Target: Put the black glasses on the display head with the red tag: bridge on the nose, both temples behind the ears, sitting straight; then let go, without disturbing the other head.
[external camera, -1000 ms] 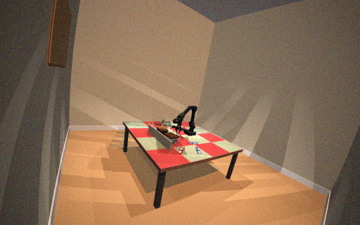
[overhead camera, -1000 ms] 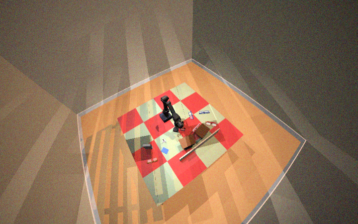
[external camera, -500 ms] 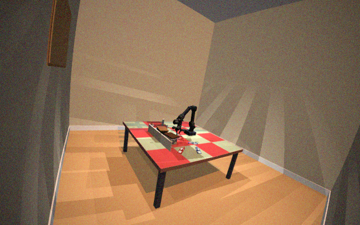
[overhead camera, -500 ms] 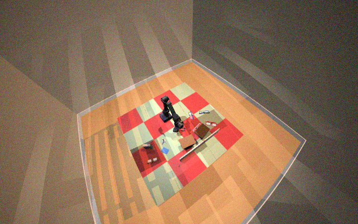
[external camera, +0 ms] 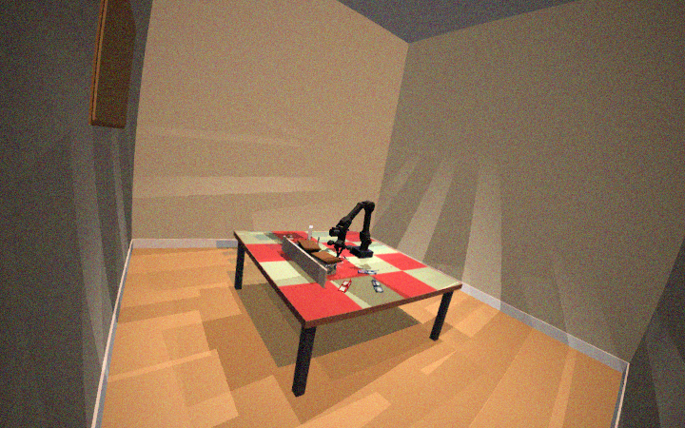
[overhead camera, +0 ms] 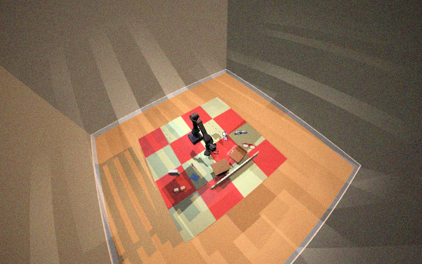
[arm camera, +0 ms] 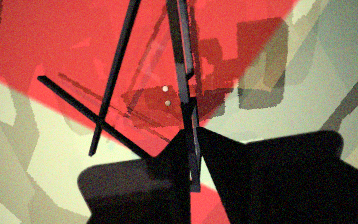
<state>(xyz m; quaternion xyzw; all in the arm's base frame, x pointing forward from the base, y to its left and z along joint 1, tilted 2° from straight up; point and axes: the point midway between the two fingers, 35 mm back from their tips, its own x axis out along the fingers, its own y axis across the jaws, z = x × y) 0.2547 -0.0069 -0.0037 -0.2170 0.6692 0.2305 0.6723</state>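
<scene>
From my station I have one gripper (overhead camera: 214, 152) (external camera: 339, 252) (arm camera: 191, 133) nearly closed on one pair of black glasses (arm camera: 114, 75), raised near two brown-topped heads (overhead camera: 220, 166) (external camera: 326, 257), with one long board (overhead camera: 234, 170) (external camera: 305, 261) between them and the table's edge (external camera: 267, 277).
</scene>
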